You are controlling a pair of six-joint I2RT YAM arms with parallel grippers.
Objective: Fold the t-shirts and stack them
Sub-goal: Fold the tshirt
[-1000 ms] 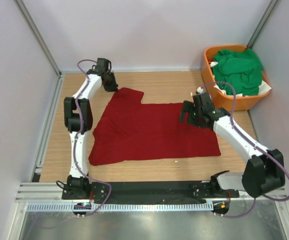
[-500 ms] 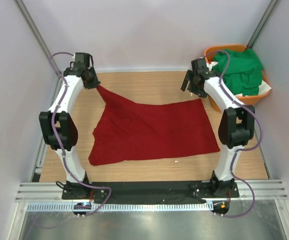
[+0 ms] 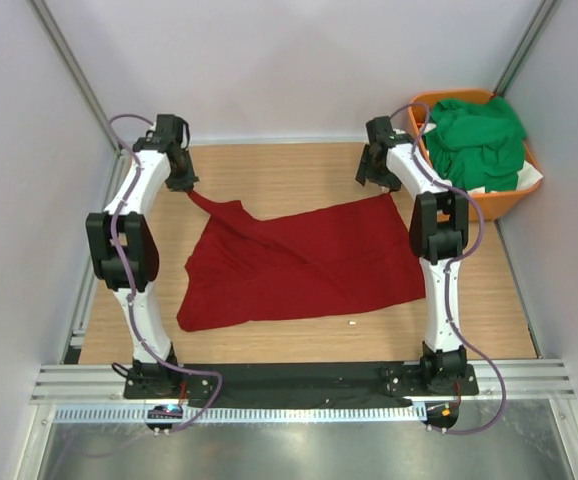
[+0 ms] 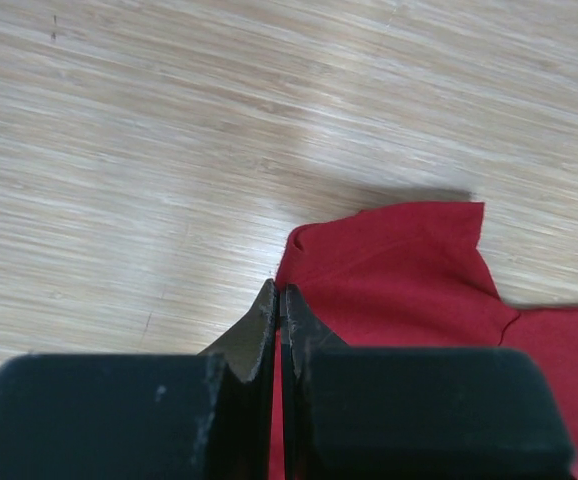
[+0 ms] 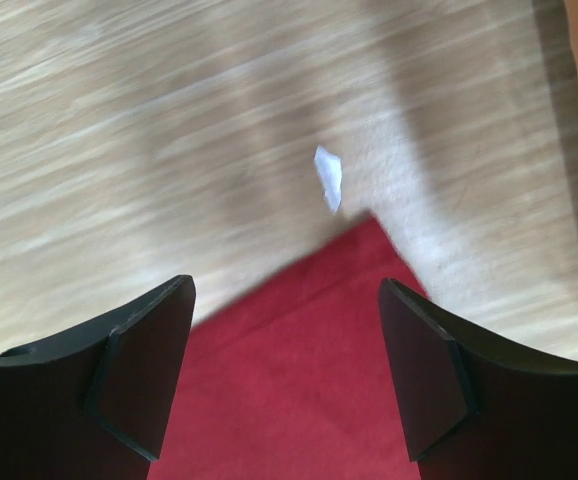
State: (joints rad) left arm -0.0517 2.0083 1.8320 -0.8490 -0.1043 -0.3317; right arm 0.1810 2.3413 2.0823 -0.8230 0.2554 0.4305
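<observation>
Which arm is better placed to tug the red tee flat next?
Left. The left gripper is shut on the red tee's far-left corner, while the right gripper hangs open above the far-right corner, gripping nothing.

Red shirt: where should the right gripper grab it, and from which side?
The far right corner of the red shirt, from straight above. It lies flat as a free point, just ahead of the open right gripper.
</observation>
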